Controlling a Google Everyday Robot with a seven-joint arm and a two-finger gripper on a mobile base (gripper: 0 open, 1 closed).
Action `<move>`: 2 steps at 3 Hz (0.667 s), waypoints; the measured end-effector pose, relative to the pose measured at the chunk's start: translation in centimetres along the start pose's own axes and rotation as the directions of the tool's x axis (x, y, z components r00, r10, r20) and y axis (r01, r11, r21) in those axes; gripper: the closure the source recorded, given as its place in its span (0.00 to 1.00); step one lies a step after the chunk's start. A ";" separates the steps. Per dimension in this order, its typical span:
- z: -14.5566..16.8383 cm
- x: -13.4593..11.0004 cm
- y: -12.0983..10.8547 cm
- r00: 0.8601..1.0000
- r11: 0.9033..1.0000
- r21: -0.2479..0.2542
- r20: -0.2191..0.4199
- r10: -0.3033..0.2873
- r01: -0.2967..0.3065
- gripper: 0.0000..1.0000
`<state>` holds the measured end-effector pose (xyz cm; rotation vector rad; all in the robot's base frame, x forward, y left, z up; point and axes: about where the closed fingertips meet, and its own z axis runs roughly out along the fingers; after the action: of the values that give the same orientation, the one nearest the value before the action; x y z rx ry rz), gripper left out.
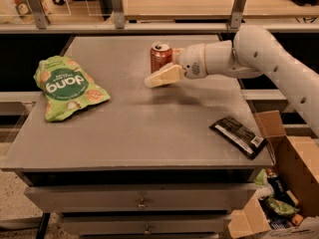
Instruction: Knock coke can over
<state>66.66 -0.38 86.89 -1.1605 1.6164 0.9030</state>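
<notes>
A small red-orange metal soda can (161, 59) stands upright toward 12 o'clock on a grey rectangular tabletop (149, 133), its long axis vertical and its silver top pointing up. The robot's cream-coloured gripper (155, 78) reaches in from 3 o'clock and sits at the can's 6 o'clock, crossing its base. It is spread wide.

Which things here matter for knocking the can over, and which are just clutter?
Job:
- small red cylindrical metal coke can, standing upright
- cream-coloured gripper, low beside the can's base, contact unclear

Lying about:
- green crinkly plastic snack bag, left
- black flat rectangular wrapped bar, front right
- brown cardboard box, off the table, right
</notes>
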 end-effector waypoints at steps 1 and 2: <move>1.1 -0.6 0.3 0.998 1.000 -0.022 0.054 -0.019 0.020 0.39; 1.7 -1.4 0.7 0.995 0.999 -0.033 0.091 -0.039 0.043 0.65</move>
<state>66.60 1.76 87.77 -1.1564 1.5047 0.9468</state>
